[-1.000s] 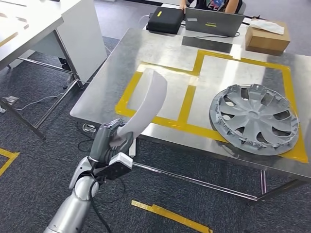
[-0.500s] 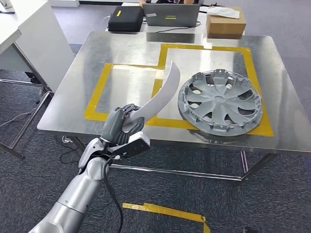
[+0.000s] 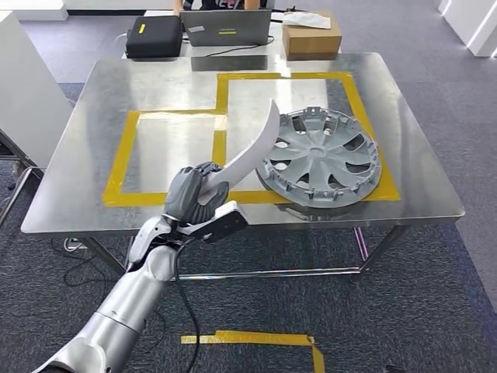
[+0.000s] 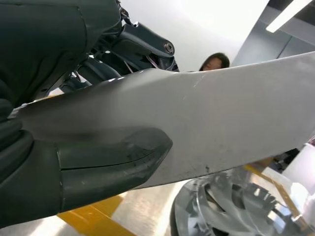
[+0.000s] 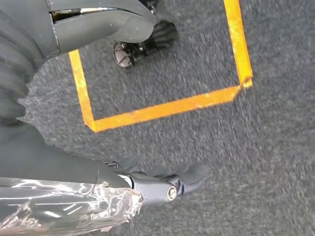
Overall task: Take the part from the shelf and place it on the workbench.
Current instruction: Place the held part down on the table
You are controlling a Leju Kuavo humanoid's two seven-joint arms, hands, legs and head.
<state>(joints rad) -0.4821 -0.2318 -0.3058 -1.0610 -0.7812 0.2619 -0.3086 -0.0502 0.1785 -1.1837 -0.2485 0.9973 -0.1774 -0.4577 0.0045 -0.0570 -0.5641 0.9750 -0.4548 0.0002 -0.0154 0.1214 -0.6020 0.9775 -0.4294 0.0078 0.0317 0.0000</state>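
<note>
Head view: long curved white plastic part (image 3: 249,154), like a trim panel, held at its lower end and rising aslant above the near edge of the workbench, upper tip over the right rectangle at the hubcap's left edge. Gripped by the left hand (image 3: 189,194), fingers wrapped around the narrow end; left wrist view confirms it, with the thick grey thumb (image 4: 111,160) pressed flat against the pale face of the part and darker fingers (image 4: 142,42) curled over its far side. Off the shelf already, then, and not yet set down: carrying step nearly over, placing step about to start.

Beneath and beyond, a shiny steel workbench (image 3: 76,179) marked with yellow tape rectangles (image 3: 120,159); the left rectangle bare, the right one taken up by a grey plastic wheel hubcap (image 3: 319,159) lying flat. Likely next: swing the part further right toward the hubcap, tip over the hubcap, lower it onto the workbench, then loosen the fingers.

Right wrist view: right hand (image 5: 163,179) hanging over grey carpet with orange floor tape (image 5: 167,108), fingers spread and holding nothing.
</note>
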